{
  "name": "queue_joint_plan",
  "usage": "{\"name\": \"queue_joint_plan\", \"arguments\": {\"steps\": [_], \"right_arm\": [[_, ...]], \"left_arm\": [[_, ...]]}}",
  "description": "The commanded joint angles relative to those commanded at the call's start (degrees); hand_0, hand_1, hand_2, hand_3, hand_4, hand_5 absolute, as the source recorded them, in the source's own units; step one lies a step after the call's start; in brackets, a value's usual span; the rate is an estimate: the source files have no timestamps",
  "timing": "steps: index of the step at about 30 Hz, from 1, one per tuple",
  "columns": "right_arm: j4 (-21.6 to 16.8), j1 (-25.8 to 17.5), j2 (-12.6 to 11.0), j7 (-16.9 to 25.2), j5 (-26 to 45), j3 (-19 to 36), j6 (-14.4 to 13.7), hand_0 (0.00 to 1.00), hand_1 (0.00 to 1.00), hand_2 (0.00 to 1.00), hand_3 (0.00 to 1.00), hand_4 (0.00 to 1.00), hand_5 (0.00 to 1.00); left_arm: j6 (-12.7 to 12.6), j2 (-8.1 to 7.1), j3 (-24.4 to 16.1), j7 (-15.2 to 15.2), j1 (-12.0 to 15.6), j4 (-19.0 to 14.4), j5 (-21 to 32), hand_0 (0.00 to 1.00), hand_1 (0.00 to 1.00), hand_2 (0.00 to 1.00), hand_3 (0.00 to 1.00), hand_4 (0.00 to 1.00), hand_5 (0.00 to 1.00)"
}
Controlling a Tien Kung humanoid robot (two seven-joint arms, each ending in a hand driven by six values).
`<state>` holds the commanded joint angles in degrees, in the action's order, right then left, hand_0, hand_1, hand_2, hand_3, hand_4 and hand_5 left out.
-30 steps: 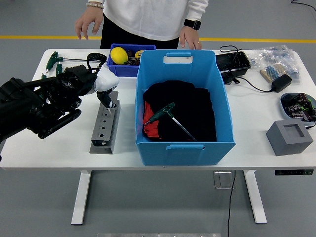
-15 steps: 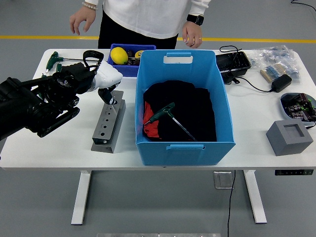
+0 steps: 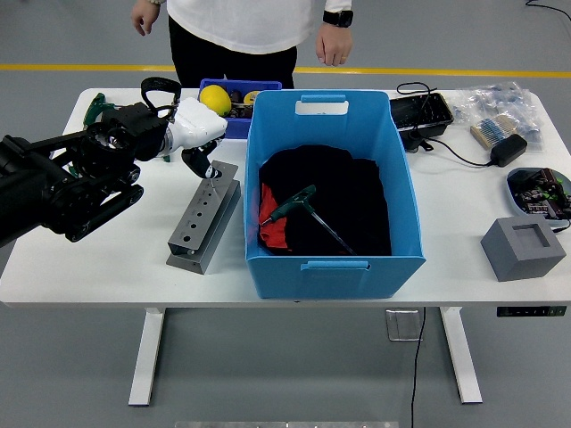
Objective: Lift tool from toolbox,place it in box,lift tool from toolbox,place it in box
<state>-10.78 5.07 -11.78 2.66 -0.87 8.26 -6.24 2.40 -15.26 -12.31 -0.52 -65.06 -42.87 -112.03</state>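
one green-handled tool is seen lying inside the blue box on dark cloth. beside the box, the grey tool block is tilted, a tool at its top end pinched by the curled fingers of the left hand.

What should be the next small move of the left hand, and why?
Probably a straight lift. The left hand pinches a tool at the far end of the grey metal tool holder block, which sits tilted on the white table. One green-handled T-wrench already lies in the large blue plastic box.
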Motion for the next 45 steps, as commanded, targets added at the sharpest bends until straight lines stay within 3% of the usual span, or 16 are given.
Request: {"name": "queue_joint_plan", "arguments": {"steps": [13,23,32,39,45], "right_arm": [[0.0,-0.6,0.2,0.0,0.2,-0.2,0.0,0.673,0.640,0.716,0.571,0.773,0.716],[0.1,-0.8,0.2,-0.1,-0.1,0.5,0.1,0.673,0.640,0.716,0.571,0.773,0.715],[0.1,-1.0,0.2,-0.2,-0.2,0.6,0.2,0.673,0.640,0.717,0.571,0.773,0.714],[0.1,-1.1,0.3,-0.2,-0.2,0.7,0.3,0.673,0.641,0.717,0.572,0.774,0.713],[0.1,-1.0,0.3,-0.2,-0.2,0.5,0.3,0.673,0.641,0.717,0.572,0.775,0.715]], "left_arm": [[3.2,-0.70,-1.4,-2.3,-1.5,-4.4,-2.9,0.203,0.039,0.067,0.075,0.775,0.448],[4.6,-2.30,-3.5,-3.7,-2.8,-7.0,-2.2,0.204,0.040,0.067,0.075,0.767,0.444],[4.9,-4.47,-7.4,-4.8,-2.9,-12.3,0.1,0.205,0.040,0.067,0.074,0.764,0.449],[5.3,-5.39,-10.3,-5.7,-2.8,-15.4,1.7,0.207,0.040,0.067,0.074,0.763,0.450],[5.7,-5.64,-10.4,-6.0,-4.7,-19.1,0.9,0.207,0.040,0.066,0.073,0.758,0.444]]}}
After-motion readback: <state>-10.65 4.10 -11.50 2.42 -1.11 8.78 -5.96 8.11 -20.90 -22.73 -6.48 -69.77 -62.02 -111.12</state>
